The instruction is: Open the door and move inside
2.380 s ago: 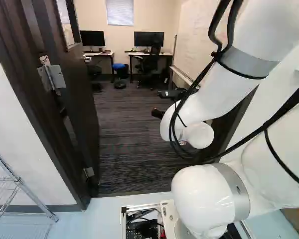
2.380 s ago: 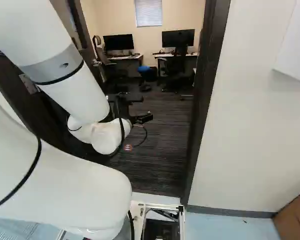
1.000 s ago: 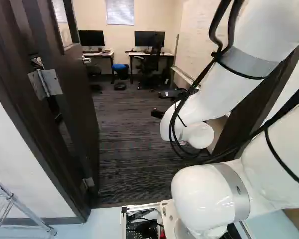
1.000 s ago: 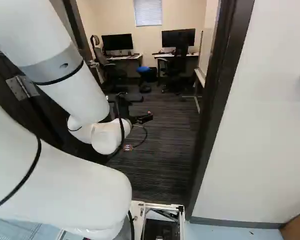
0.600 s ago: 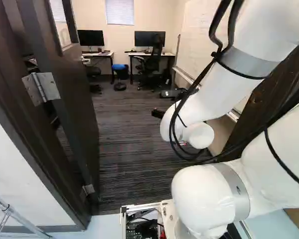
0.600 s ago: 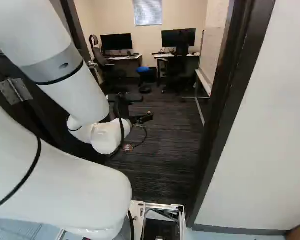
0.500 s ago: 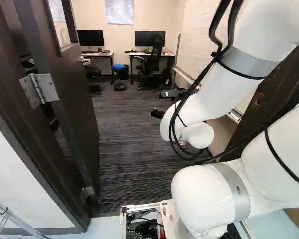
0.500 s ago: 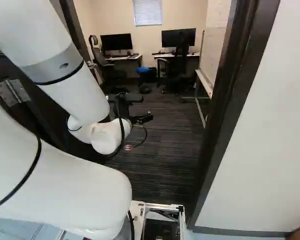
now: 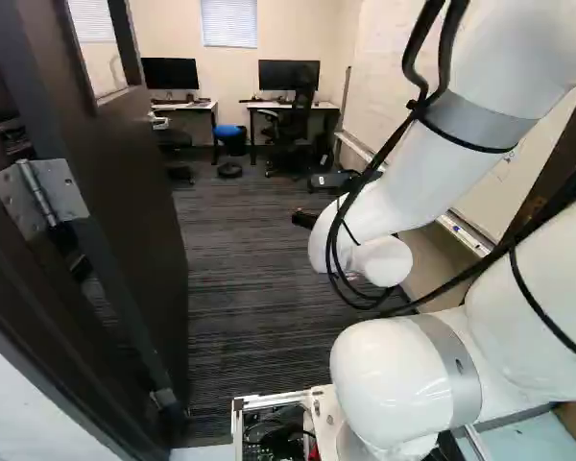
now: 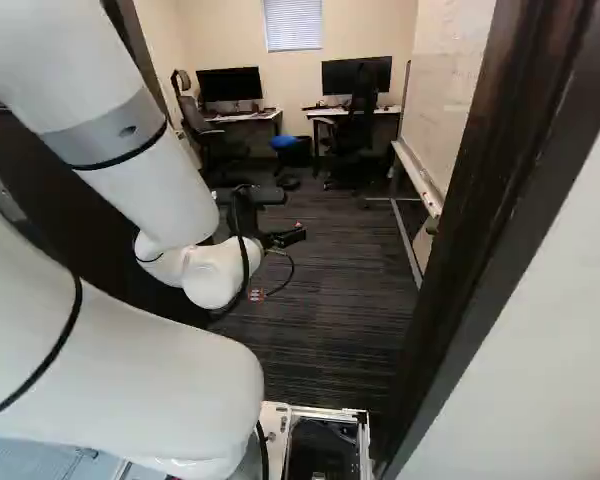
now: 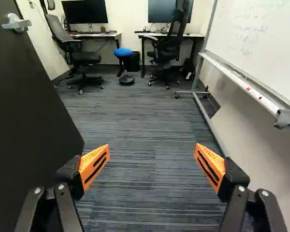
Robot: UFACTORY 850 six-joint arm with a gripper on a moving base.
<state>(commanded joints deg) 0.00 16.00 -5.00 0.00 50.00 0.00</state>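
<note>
The end effector (image 10: 288, 237) stands wide open, nothing between its fingers. Beside it is the door (image 9: 139, 192), swung open into the room from its hinge (image 9: 40, 197) at the frame's (image 9: 48, 336) left edge, seemingly not touching the nearer finger; the lever handle (image 11: 17, 23) is near its far edge. Opposite stands a whiteboard (image 11: 261, 43); farther ahead, a blue stool (image 11: 123, 52) sits between two desks

The base (image 9: 324, 408) has advanced toward twelve o'clock. The door hinge (image 9: 63, 189) now appears nearer nine o'clock (left base view); more whiteboard (image 10: 450, 90) shows toward two (right).
</note>
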